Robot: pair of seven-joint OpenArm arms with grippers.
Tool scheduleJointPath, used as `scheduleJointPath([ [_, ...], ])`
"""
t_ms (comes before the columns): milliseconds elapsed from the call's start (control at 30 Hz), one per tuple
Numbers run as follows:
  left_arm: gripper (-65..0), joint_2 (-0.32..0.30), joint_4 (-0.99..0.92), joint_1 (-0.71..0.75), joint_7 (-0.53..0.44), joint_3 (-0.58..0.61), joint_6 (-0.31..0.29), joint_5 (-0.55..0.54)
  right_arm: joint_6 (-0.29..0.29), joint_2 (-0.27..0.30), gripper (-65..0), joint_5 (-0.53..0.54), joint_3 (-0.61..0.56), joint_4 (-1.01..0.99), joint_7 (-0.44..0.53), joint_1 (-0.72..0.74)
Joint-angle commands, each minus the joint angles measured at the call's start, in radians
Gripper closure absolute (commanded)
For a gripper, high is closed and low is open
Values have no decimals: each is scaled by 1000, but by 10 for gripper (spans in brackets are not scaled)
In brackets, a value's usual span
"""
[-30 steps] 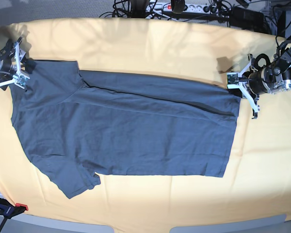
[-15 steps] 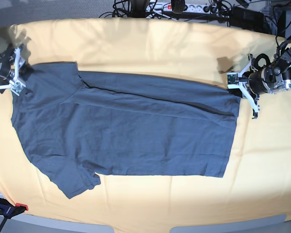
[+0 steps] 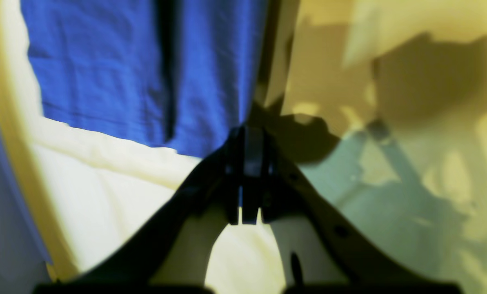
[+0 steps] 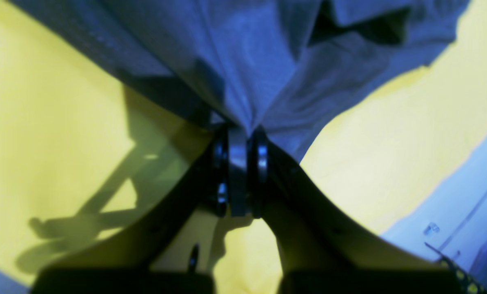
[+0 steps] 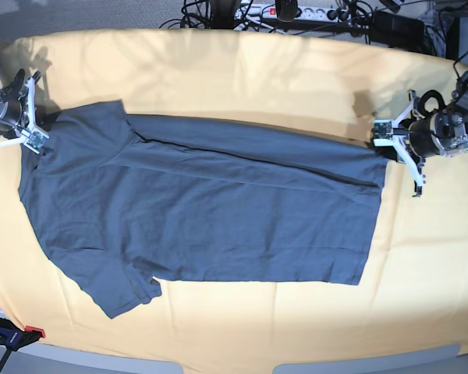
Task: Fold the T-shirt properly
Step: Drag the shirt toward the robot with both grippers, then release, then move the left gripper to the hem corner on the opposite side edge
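Near edge: the pale yellow-orange table cloth [image 5: 242, 327] runs smooth and matte to a curved front rim, with soft creases and arm shadows across it.
T-shirt [image 5: 203, 210]: dark slate-blue cotton, lying flat in the middle of the cloth, already folded lengthwise so the far long side is a straight doubled edge; one short sleeve juts toward the near edge at the base view's left, with a rumpled cuff.
Fabric texture: fine knit, shallow wrinkles, one long fold ridge running along the body.
Right gripper [image 4: 239, 141]: black jaws pressed together on a pinched peak of shirt fabric, which puckers into radiating pleats above the tips; in the base view it sits at the shirt's far left corner [image 5: 33, 134].
Left gripper [image 3: 247, 136]: dark jaws closed tight on the hem corner of the shirt, at the shirt's far right corner in the base view [image 5: 384, 139].
Far edge: a tangle of black cables [image 5: 312, 14] and a power strip beyond the cloth.
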Motion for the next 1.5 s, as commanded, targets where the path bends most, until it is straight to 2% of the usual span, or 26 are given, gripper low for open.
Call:
scheduleJointPath([
  [0, 0, -40, 15, -16, 1, -13, -17, -10, 0, 39, 0, 14, 13, 26, -3, 11],
  [167, 0, -109, 54, -16, 1, -13, -129, -88, 42, 88, 0, 92, 13, 58, -53, 11],
  [367, 0, -187, 114, -16, 0, -13, -129, -121, 98, 105, 0, 226, 13, 58, -187, 8],
  [533, 0, -238, 159, -16, 0, -13, -129, -174, 102, 107, 0, 339, 13, 61, -314, 8],
  [767, 0, -294, 225, -13, 2, -13, -129, -209, 102, 183, 0, 492, 13, 120, -463, -21],
  [900, 0, -324, 256, -13, 2, -13, -129, -278, 102, 218, 0, 540, 13, 130, -488, -67],
  [1033, 0, -342, 291, 23, 37, -12, -129, -334, 102, 222, 0, 544, 12, 130, -515, -101],
  [1200, 0, -342, 331, 116, 85, -12, -129, -335, 102, 222, 0, 553, 12, 130, -563, -124],
  [1367, 0, -342, 335, 162, 88, -12, -129, -335, 102, 222, 0, 638, 12, 130, -623, -124],
  [1467, 0, -342, 335, 180, 88, -12, -129, -335, 102, 222, 0, 640, 12, 130, -621, -124],
])
